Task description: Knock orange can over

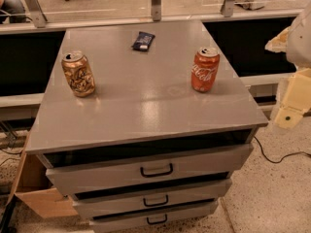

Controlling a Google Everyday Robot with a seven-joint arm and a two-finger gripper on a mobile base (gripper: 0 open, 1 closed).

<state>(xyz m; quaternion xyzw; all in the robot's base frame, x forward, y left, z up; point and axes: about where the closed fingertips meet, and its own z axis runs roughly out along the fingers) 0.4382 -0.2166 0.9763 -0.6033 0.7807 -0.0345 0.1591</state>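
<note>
The orange can (78,74) stands upright on the left side of the grey cabinet top (146,106). It has a golden-tan body with a mottled white and brown pattern and a silver top. My gripper (291,98) shows as cream-coloured parts at the right edge of the camera view, beyond the cabinet's right side. It is far from the orange can and touches nothing on the top.
A red-orange Coca-Cola can (204,69) stands upright on the right side of the top. A small dark blue packet (143,41) lies near the back edge. The cabinet has three drawers (155,171) below. A railing runs behind, and a cardboard box (36,193) sits at lower left.
</note>
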